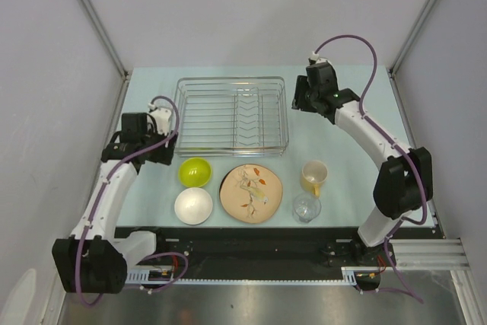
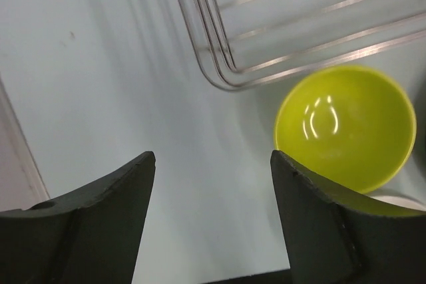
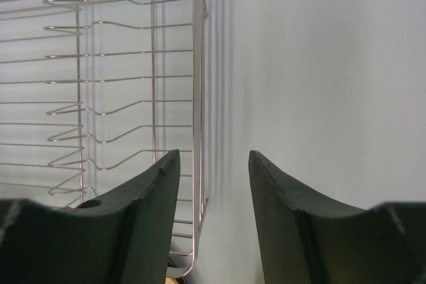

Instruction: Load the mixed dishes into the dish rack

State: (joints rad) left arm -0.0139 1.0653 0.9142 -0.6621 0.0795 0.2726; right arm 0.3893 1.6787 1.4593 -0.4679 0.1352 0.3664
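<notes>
The dish rack (image 1: 232, 116), a silver wire basket, stands empty at the table's middle back. In front of it lie the lime-green bowl (image 1: 195, 172), the white bowl (image 1: 193, 205), the tan leaf-patterned plate (image 1: 251, 192), the yellow mug (image 1: 313, 176) and the small clear glass (image 1: 307, 208). My left gripper (image 2: 213, 154) is open over bare table, just left of the green bowl (image 2: 346, 124) and the rack's near-left corner (image 2: 226, 71). My right gripper (image 3: 214, 152) is open and empty above the rack's right wall (image 3: 198, 64).
Grey walls with metal posts (image 1: 91, 13) close in the table on three sides. A black rail (image 1: 251, 245) runs along the near edge by the arm bases. In the left wrist view, a sliver of the white bowl (image 2: 406, 201) shows under the green bowl.
</notes>
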